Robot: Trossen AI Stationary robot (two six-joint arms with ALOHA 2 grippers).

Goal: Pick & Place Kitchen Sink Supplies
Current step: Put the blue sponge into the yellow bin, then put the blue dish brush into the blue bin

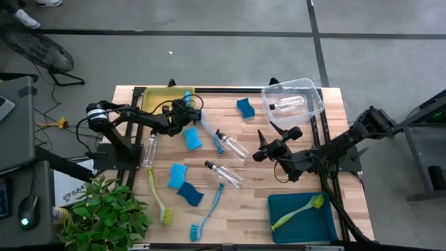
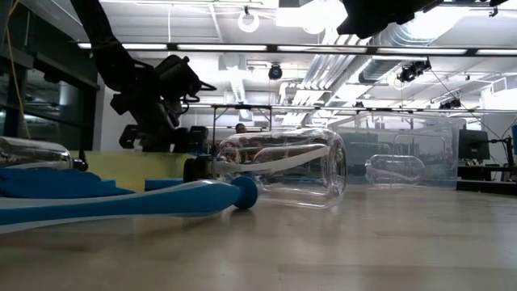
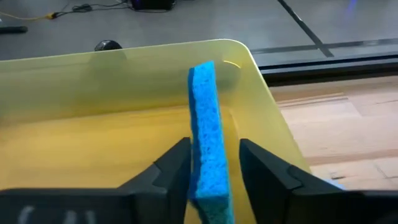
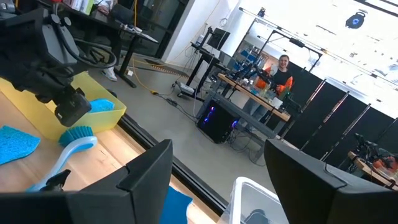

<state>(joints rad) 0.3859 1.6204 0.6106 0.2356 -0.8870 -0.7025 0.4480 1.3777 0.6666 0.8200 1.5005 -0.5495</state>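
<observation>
left tool | slightly parted | blue sponge between fingers | over yellow bin

We cannot see the sponge's lower end — the left wrist view's edge cuts it off, and whether the fingers touch it stays unclear.

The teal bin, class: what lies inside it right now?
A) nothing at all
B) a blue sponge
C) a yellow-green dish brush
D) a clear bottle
C: in the high view the teal bin at the table's front right holds one yellow-green dish brush, lying slantwise, and nothing else.
</observation>
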